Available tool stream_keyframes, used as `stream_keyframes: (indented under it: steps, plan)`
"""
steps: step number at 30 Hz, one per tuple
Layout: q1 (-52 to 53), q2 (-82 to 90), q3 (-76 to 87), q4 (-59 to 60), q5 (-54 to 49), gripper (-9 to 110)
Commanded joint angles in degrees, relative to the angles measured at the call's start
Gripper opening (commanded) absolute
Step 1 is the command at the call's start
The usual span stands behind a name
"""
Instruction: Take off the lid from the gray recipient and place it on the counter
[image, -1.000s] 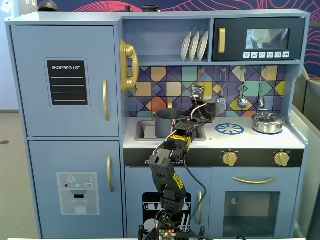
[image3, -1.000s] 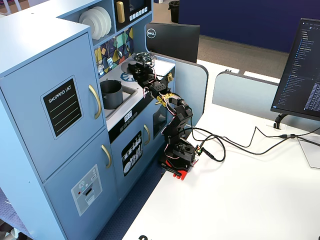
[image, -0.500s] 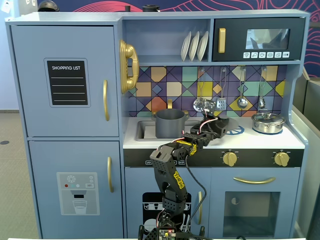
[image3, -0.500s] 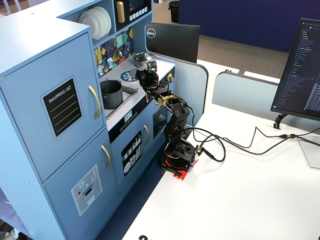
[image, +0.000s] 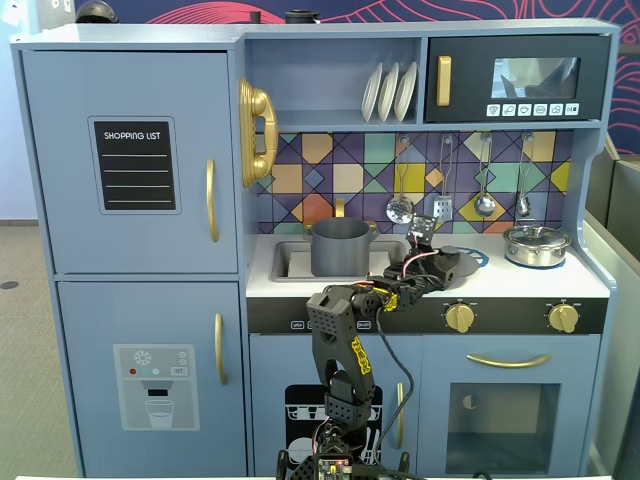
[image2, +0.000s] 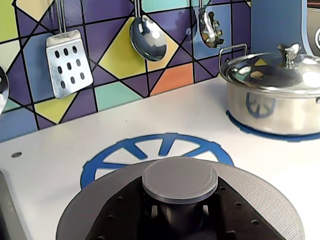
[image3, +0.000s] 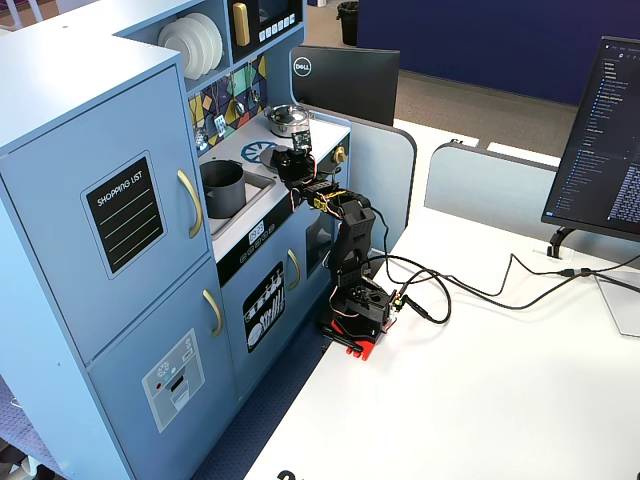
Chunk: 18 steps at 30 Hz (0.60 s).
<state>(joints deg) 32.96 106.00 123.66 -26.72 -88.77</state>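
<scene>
The dark-gray lid (image2: 250, 181) fills the bottom of the wrist view, its round knob (image2: 180, 179) at the centre. My gripper (image2: 181, 214) is shut on the knob's stem, one black finger (image2: 125, 215) on each side. The lid sits low over the white counter (image2: 60, 150), covering the near edge of the blue burner pattern (image2: 165, 142); I cannot tell whether it touches. The gray recipient (image: 340, 247) stands open in the sink, left of my gripper (image: 447, 265). It also shows in a fixed view (image3: 222, 188), beside my gripper (image3: 290, 160).
The shiny silver pot (image2: 275, 100) with its own lid stands on the right burner, also seen in a fixed view (image: 537, 243). A slotted spatula (image2: 69, 62) and a ladle (image2: 147, 37) hang on the tiled back wall. The sink (image: 290, 262) lies at the counter's left.
</scene>
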Motion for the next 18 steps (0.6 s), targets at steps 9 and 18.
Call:
stream_keyframes:
  steps: [9, 18]
  plan:
    - [0.0, -1.7, 1.3, -3.6, -1.6, 0]
    - [0.8, -0.9, 1.3, 0.6, -4.9, 12]
